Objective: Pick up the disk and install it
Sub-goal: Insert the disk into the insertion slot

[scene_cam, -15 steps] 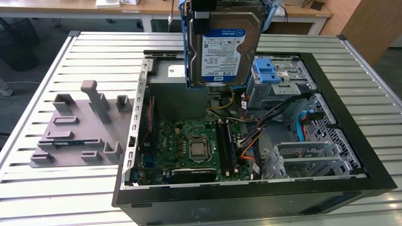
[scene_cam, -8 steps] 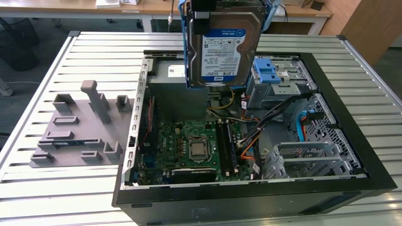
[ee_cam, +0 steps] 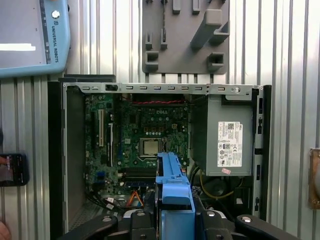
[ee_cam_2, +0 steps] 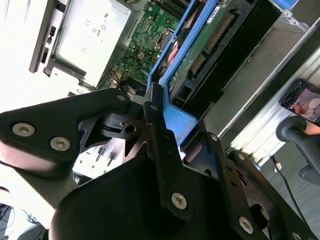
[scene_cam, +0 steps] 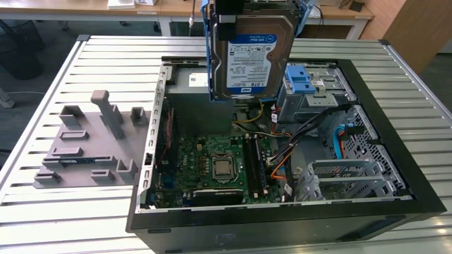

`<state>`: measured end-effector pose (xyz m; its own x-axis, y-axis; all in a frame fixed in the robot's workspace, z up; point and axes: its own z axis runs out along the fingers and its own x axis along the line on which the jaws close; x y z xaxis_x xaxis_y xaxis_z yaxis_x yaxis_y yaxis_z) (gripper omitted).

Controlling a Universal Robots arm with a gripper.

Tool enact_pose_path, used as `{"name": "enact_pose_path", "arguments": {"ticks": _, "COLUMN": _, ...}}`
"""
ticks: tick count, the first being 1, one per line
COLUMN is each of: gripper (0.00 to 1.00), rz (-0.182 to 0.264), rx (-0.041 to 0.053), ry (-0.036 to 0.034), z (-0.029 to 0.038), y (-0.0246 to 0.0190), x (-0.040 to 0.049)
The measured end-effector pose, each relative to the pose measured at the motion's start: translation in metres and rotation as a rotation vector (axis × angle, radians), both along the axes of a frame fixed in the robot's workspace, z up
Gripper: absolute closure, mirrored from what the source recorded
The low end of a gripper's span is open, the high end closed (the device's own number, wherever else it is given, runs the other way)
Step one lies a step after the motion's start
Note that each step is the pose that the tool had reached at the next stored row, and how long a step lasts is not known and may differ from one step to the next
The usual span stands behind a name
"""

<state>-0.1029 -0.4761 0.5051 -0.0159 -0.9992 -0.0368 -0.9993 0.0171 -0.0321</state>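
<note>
The disk [scene_cam: 251,58], a silver hard drive with a white-and-blue label in a blue plastic carrier, hangs on edge in the air above the back of the open computer case [scene_cam: 395,159]. My gripper [scene_cam: 227,16] is shut on its upper end, at the top of the exterior view. In the second wrist view the black fingers [ee_cam_2: 156,117] clamp the blue carrier [ee_cam_2: 175,117], and the disk's circuit-board side [ee_cam_2: 210,40] runs away from them. The first wrist view looks straight down past the carrier's blue edge [ee_cam: 172,182] onto the case interior.
Inside the case lie the green motherboard [scene_cam: 219,164], the grey power-supply box [ee_cam: 230,140] and a metal drive cage with blue latches [scene_cam: 308,83]. A grey fixture plate [scene_cam: 92,148] sits on the slatted table at the exterior view's left. A phone [ee_cam: 12,169] is beside the case.
</note>
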Motion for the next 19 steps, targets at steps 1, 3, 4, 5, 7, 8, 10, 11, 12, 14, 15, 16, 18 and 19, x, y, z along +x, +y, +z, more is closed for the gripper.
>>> {"name": "enact_pose_path", "arguments": {"ticks": 1, "gripper": 0.63, "rz": 0.0, "rx": -0.0001, "ry": 0.0, "z": 0.0, "y": 0.0, "x": 0.0}}
{"name": "enact_pose_path", "arguments": {"ticks": 3, "gripper": 0.63, "rz": 0.0, "rx": -0.0002, "ry": 0.0, "z": 0.0001, "y": -0.0013, "x": 0.0001}}
{"name": "enact_pose_path", "arguments": {"ticks": 4, "gripper": 0.63, "rz": 0.0, "rx": -0.0001, "ry": 0.0001, "z": 0.0001, "y": -0.0013, "x": 0.0001}}
{"name": "enact_pose_path", "arguments": {"ticks": 5, "gripper": 0.63, "rz": 0.0, "rx": -0.0001, "ry": 0.0, "z": 0.0001, "y": -0.0014, "x": 0.0001}}
{"name": "enact_pose_path", "arguments": {"ticks": 7, "gripper": 0.63, "rz": 0.0, "rx": 0.0, "ry": 0.0, "z": 0.0, "y": -0.0014, "x": 0.0}}
{"name": "enact_pose_path", "arguments": {"ticks": 8, "gripper": 0.63, "rz": 0.0, "rx": -0.0001, "ry": 0.0, "z": 0.0, "y": -0.0014, "x": 0.0}}
{"name": "enact_pose_path", "arguments": {"ticks": 10, "gripper": 0.63, "rz": 0.0, "rx": -0.0001, "ry": 0.0, "z": 0.0, "y": -0.0015, "x": 0.0001}}
{"name": "enact_pose_path", "arguments": {"ticks": 11, "gripper": 0.63, "rz": 0.0, "rx": -0.0001, "ry": 0.0, "z": 0.0, "y": -0.0015, "x": 0.0001}}
{"name": "enact_pose_path", "arguments": {"ticks": 12, "gripper": 0.63, "rz": 0.0, "rx": -0.0001, "ry": 0.0, "z": 0.0, "y": -0.0016, "x": 0.0001}}
{"name": "enact_pose_path", "arguments": {"ticks": 14, "gripper": 0.63, "rz": 0.0, "rx": -0.0001, "ry": 0.0001, "z": -0.0005, "y": -0.0026, "x": 0.0001}}
{"name": "enact_pose_path", "arguments": {"ticks": 15, "gripper": 0.63, "rz": 0.0, "rx": -0.0003, "ry": 0.0001, "z": -0.0008, "y": -0.0039, "x": 0.0001}}
{"name": "enact_pose_path", "arguments": {"ticks": 16, "gripper": 0.63, "rz": 0.0, "rx": -0.0002, "ry": 0.0001, "z": -0.0014, "y": -0.0056, "x": 0.0001}}
{"name": "enact_pose_path", "arguments": {"ticks": 18, "gripper": 0.63, "rz": 0.0, "rx": -0.0001, "ry": 0.0, "z": -0.0025, "y": -0.0118, "x": 0.0001}}
{"name": "enact_pose_path", "arguments": {"ticks": 19, "gripper": 0.63, "rz": 0.0, "rx": -0.0001, "ry": 0.0001, "z": -0.0031, "y": -0.0151, "x": 0.0001}}
